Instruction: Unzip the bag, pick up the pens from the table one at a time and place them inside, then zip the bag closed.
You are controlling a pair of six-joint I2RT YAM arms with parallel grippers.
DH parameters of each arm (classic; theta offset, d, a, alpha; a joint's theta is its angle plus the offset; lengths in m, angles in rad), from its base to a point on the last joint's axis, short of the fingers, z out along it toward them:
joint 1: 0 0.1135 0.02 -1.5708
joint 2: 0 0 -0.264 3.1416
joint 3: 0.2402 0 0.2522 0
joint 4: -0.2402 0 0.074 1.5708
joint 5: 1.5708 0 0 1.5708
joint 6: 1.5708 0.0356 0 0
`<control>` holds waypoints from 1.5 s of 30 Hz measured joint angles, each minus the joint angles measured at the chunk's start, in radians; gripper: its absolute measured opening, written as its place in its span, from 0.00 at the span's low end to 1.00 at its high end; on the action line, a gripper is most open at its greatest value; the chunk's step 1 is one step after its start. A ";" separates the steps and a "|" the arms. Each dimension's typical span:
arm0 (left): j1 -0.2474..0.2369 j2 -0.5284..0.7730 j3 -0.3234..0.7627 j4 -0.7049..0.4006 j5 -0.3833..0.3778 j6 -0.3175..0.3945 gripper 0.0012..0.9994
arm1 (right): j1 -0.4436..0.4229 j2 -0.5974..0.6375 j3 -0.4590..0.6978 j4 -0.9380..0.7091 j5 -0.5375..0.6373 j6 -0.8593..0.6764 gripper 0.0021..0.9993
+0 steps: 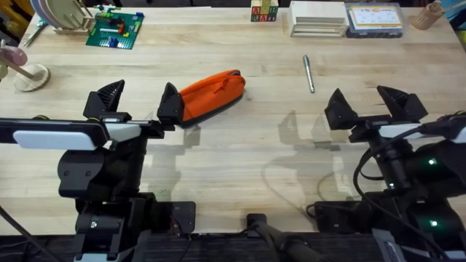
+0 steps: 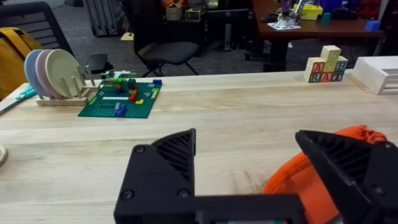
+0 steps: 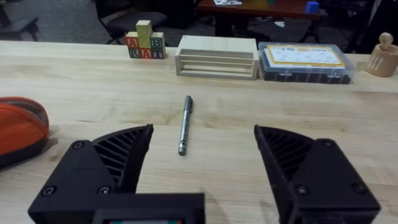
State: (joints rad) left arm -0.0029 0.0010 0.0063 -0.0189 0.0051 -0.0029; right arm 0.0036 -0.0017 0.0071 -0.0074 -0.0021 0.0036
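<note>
Left gripper (image 1: 137, 102) hangs with its two black fingers spread wide, one fingertip right against the near end of the orange bag (image 1: 211, 94), which lies closed on its side on the wooden table (image 1: 240, 145). Right gripper (image 1: 375, 104) is also spread wide and holds nothing; it sits well to the right of the bag. One silver-grey pen (image 1: 309, 73) lies on the table between the bag and the right gripper, a little farther from the arm bases than the bag.

Judged risk: the bag is soft and loose, so a pull on the zipper with only one end pinned could drag or roll the whole bag instead of opening it. The pen is thin and round, and a pinch slightly off its line could make it roll away.

From above, both arms and the spacing of bag and pen are clear. From the left wrist, the bag (image 2: 298, 180) bulges beside one finger, and what may be the zipper pull or a fabric tab shows at its top edge. From the right wrist, the pen (image 3: 185, 124) lies ahead of the open fingers, roughly centred between them, pointing away from the gripper.
</note>
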 joint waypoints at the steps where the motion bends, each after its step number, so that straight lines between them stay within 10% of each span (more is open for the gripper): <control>1: 0.003 0.000 0.000 0.000 0.000 0.000 0.99 | 0.000 0.000 0.000 0.000 0.000 0.000 1.00; 31: 0.003 0.000 0.007 0.057 -0.020 0.003 0.99 | 0.000 0.000 0.013 -0.025 -0.033 0.034 1.00; 45: 0.003 0.084 0.230 -0.070 -0.019 0.003 0.99 | 0.000 0.122 0.292 -0.255 -0.066 0.057 1.00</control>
State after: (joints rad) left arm -0.0002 0.0846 0.2363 -0.0888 -0.0135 -0.0002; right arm 0.0036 0.1204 0.2993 -0.2627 -0.0685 0.0605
